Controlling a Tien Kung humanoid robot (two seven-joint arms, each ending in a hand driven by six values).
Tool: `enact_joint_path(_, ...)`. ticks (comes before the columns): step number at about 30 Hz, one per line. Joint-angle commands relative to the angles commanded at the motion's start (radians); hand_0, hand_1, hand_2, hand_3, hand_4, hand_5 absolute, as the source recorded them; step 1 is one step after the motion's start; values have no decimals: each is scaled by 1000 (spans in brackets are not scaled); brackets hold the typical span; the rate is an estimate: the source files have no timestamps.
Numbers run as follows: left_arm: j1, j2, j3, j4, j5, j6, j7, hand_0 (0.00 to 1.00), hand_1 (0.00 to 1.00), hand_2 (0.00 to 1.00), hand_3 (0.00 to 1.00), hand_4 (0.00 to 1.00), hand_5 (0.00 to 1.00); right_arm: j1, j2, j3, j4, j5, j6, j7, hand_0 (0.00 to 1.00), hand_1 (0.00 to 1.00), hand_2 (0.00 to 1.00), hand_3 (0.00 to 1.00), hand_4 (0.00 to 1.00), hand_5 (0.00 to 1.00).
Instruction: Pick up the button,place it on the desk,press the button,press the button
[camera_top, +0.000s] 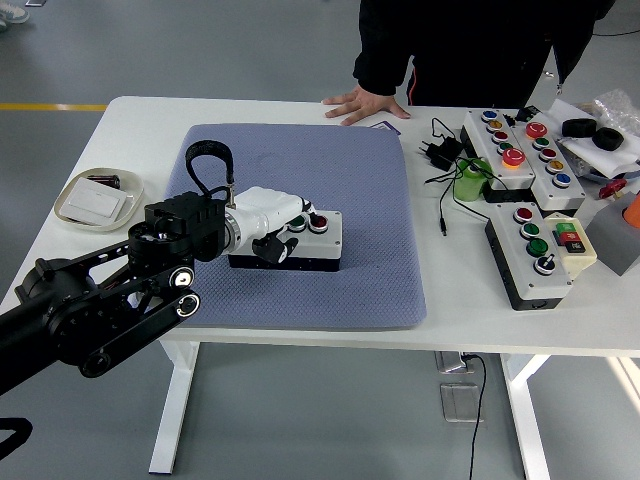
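A white button box with a black base lies on the blue-grey mat, a green button and a red button on its top. My left hand lies over the box's left part. Its black fingers are curled down in front of the green button. My right arm is out of view.
A person stands at the far side, one hand flat on the table. Two larger button boxes, a green roll and a black plug with cable lie at the right. A white dish sits at the left.
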Motion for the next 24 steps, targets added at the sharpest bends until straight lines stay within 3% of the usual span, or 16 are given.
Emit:
enact_joint_path(9, 16, 26, -112, -62, 14, 23, 3, 22, 2, 48, 784, 469, 2, -6, -1, -1, 0, 0, 0, -2, 642, 507, 549, 592, 249, 357)
enact_joint_path(13, 27, 40, -164, -82, 6, 76, -2, 22, 2, 48, 784, 469, 2, -9, -1, -2, 0, 1, 0, -3, 642, 507, 549, 592, 249, 357)
enact_joint_path(14, 32, 46, -185, -84, 0, 102, -7, 241, 383, 406, 873, 810, 199, -11, -1, -2, 0, 0, 0, -4, 642, 507, 549, 593, 249, 354)
enact_joint_path(19, 65, 71, -268, -70, -16, 197, -36, 241, 383, 406, 873, 810, 199, -16, -1, -2, 0, -5, -1, -9, 642, 507, 549, 593, 249, 354)
enact_joint_path(20, 73, 76, -282, -66, -28, 214, -39, 562, 672, 724, 919, 856, 448, -17, -1, -1, 0, -4, -2, -8, 642, 507, 549, 593, 249, 354)
enact_joint_path(24, 96, 85, -325, -49, -81, 287, -50, 562, 672, 724, 919, 856, 448, -19, -1, 1, 0, -5, -2, -8, 642, 507, 549, 593, 249, 354)
